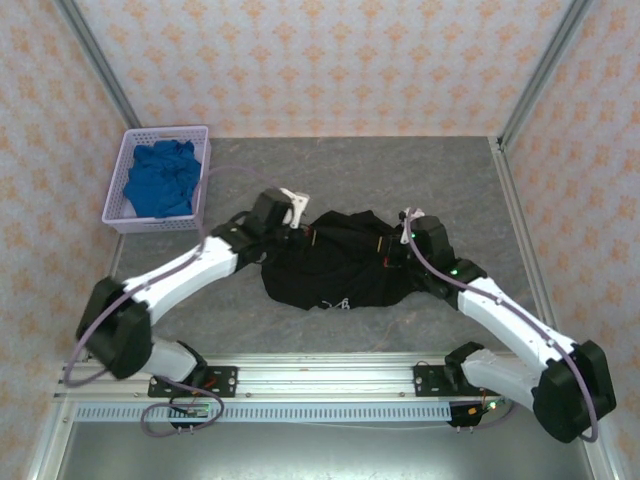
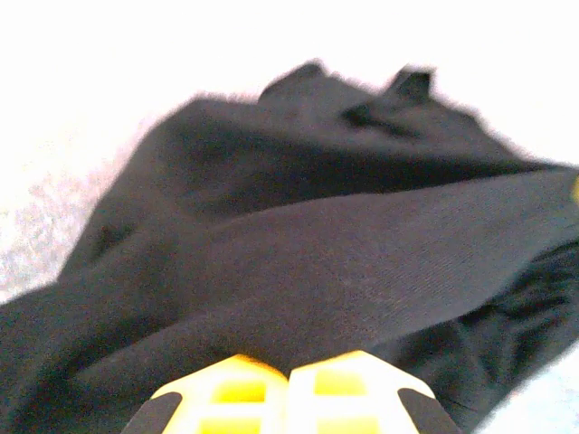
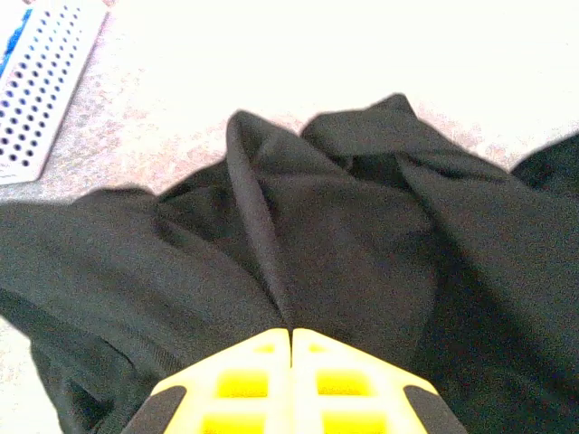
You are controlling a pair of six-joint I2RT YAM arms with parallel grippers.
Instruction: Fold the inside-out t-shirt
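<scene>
- A lilac perforated basket (image 1: 165,131) sits at the far left corner of the grey surface (image 1: 400,170). A bright blue cloth (image 1: 160,178) is bunched inside it. The basket's holed wall also shows at the upper left of the right wrist view (image 3: 36,81).
- The left gripper (image 1: 300,230) is at the left edge of the black heap, its arm reaching in from the near left. In its wrist view the yellow fingertips (image 2: 289,389) are pressed together, clenched on a broad fold of black cloth that runs up to them.
- The inside-out t-shirt (image 1: 335,260) lies crumpled in the middle of the surface, between the two grippers and well apart from the basket. It is a rumpled black mound, not spread flat. Its folds also show in the left wrist view (image 2: 317,271) and the right wrist view (image 3: 362,235).
- A small white print (image 1: 335,303) shows on the shirt by its near edge.
- The right gripper (image 1: 392,253) is at the shirt's right edge. In its wrist view (image 3: 291,380) the jaws are closed, pinching a narrow raised ridge of the black fabric that leads straight into them.
</scene>
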